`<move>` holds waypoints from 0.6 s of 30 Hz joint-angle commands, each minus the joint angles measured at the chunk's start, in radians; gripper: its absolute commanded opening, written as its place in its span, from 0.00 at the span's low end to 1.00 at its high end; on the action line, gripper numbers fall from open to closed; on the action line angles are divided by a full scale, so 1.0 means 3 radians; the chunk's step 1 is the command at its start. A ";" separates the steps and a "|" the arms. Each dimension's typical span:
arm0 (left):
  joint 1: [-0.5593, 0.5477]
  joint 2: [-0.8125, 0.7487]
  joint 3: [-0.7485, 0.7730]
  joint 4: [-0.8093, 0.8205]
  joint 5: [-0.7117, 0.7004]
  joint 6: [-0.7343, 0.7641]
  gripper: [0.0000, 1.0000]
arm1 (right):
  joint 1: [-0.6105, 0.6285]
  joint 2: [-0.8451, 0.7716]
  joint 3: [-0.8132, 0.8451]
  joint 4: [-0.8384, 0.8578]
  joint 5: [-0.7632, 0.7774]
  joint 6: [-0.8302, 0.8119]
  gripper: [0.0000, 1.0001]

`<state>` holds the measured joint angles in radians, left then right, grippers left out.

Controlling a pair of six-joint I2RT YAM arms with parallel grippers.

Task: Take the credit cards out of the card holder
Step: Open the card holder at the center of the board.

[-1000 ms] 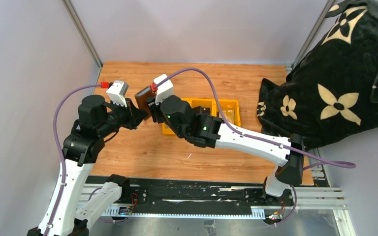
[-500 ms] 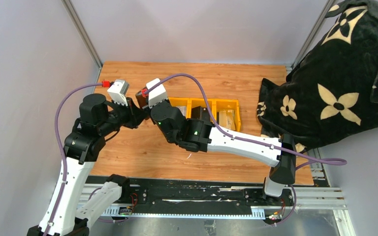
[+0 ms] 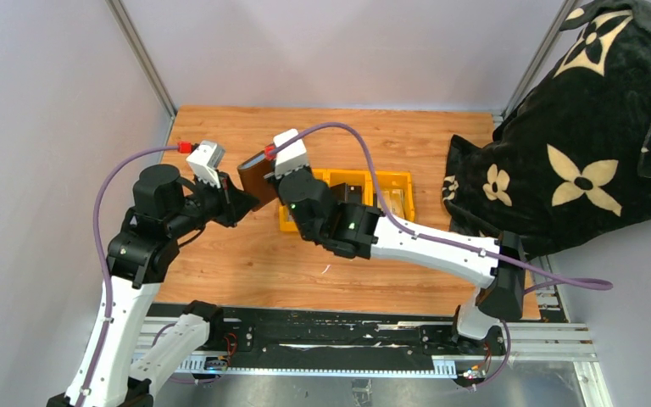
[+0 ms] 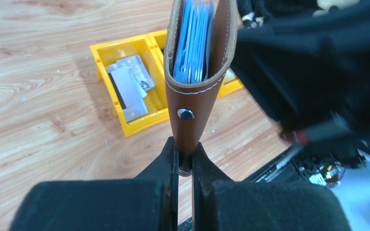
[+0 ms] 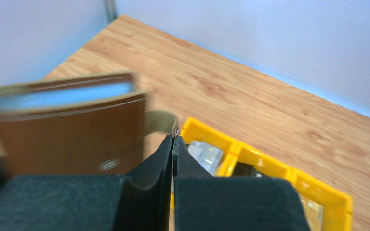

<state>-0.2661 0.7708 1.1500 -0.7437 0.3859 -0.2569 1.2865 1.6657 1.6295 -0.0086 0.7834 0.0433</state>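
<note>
The card holder (image 3: pixel 256 176) is a brown wallet held upright above the table, left of the yellow bin. My left gripper (image 3: pixel 239 202) is shut on its lower edge; in the left wrist view (image 4: pixel 185 153) the wallet (image 4: pixel 195 96) stands up from the jaws, with bluish-grey credit cards (image 4: pixel 192 43) packed inside it. My right gripper (image 3: pixel 271 178) is shut on the wallet's tan strap (image 5: pixel 161 120), beside the brown cover (image 5: pixel 67 139). Silvery cards (image 4: pixel 130 84) lie in the bin's end compartment and also show in the right wrist view (image 5: pixel 203 153).
A yellow three-compartment bin (image 3: pixel 400 178) sits at the table's middle, under the right arm; it also shows in both wrist views (image 4: pixel 101 53) (image 5: pixel 270 166). A black blanket with cream flowers (image 3: pixel 576 144) covers the right side. Grey walls close the left and back.
My right gripper swung left to the wallet half a second ago and has now pulled back right with the strap. The wallet has tilted and shows more. The left arm barely moved.
</note>
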 commanded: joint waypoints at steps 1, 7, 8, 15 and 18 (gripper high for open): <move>-0.0022 -0.0108 0.0177 -0.0066 0.0255 0.0119 0.00 | -0.0283 -0.0277 -0.0204 -0.0012 0.0298 0.0024 0.00; -0.0023 -0.0089 0.0183 -0.0106 0.0248 0.0146 0.00 | -0.0478 -0.0681 -0.0548 0.0001 -0.0542 0.0260 0.00; -0.0023 -0.0090 0.0196 -0.0104 0.0270 0.0152 0.00 | -0.0561 -0.0772 -0.0614 -0.0003 -0.0773 0.0344 0.02; -0.0023 -0.0083 0.0324 0.0002 0.0587 0.0179 0.00 | -0.1356 -0.1473 -0.1431 0.0434 -0.3528 0.1024 0.71; -0.0023 -0.0082 0.0323 0.0205 0.0823 -0.0039 0.00 | -0.1359 -0.1727 -0.2047 0.1196 -0.3784 0.1123 0.78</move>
<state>-0.2680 0.7509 1.2118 -0.7757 0.5194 -0.2169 0.8738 1.2186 1.1927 0.1135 -0.0235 0.2951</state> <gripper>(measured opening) 0.056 0.754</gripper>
